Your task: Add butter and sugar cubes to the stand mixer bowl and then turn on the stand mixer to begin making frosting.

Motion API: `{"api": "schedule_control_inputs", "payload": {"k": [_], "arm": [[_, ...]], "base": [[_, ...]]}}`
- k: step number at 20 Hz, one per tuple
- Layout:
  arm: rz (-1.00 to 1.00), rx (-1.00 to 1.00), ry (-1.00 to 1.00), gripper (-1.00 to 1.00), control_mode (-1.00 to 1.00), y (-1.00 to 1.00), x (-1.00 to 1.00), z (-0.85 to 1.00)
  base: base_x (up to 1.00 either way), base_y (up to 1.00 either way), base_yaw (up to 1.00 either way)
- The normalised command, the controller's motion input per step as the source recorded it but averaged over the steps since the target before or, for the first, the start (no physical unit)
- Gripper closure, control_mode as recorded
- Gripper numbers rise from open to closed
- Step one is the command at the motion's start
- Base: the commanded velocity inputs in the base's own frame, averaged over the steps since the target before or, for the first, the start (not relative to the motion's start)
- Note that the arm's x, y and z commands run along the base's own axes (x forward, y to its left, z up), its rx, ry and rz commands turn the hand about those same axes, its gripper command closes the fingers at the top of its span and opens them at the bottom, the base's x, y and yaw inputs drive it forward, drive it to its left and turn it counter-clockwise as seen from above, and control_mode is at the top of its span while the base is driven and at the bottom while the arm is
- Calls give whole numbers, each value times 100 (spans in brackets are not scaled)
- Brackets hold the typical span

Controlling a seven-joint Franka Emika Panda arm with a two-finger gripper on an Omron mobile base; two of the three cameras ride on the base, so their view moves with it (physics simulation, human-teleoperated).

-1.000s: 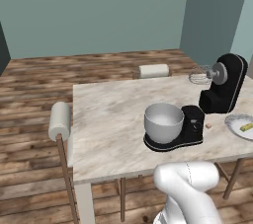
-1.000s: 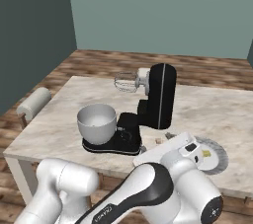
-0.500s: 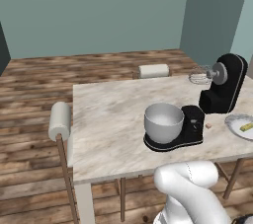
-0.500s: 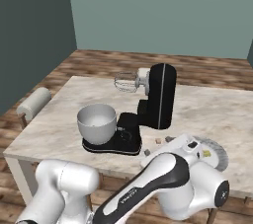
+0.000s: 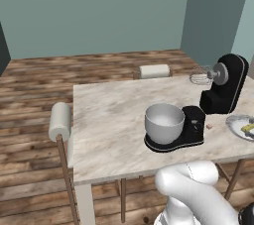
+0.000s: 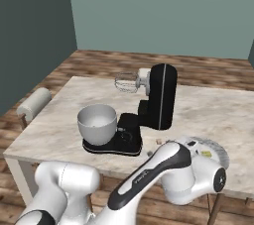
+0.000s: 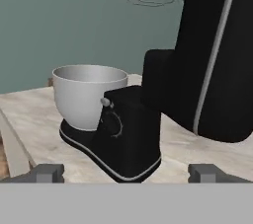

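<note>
Since a second ago, we note the white arm's forearm swung higher across the right base view; mixer, bowl and plate kept their places on the counter (image 5: 109, 125).

Item: stand mixer (image 5: 225, 84), glossy black, head tilted back, wire whisk (image 5: 199, 77) raised clear of the bowl. Stands toward the right end of the marble counter; its flat base (image 6: 115, 142) extends to the left.

Item: stand mixer bowl (image 5: 164, 122), silver-grey, upright, seated on the left end of that base. We cannot see anything inside it.

Item: control knob (image 7: 105, 102) on the near face of the base, beside the bowl.

Item: plate (image 5: 239, 125), shallow, grey-white, at the counter's right edge, right of the mixer. On it the butter (image 5: 247, 128), a small pale-yellow piece.

Item: small brownish cube (image 5: 209, 126), on the counter between mixer base and plate.

Item: pincer (image 7: 126, 172), open wide, holding nothing; we see its tips low in the hand view, level with the counter and facing the mixer base.
</note>
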Motion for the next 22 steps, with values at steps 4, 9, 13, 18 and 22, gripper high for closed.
{"api": "schedule_control_inputs", "payload": {"k": [4,9,13,18,22], "arm": [[0,0,6,-100,-100,0,33,-32],[0,0,0,-100,-100,0,28,-13],[0,-2,0,-100,-100,0,30,-23],[0,-1,0,-100,-100,0,17,-18],[0,0,0,-100,-100,0,6,-14]], "base": [[0,0,0],[0,0,0],[0,0,0],[0,0,0],[0,0,0]]}}
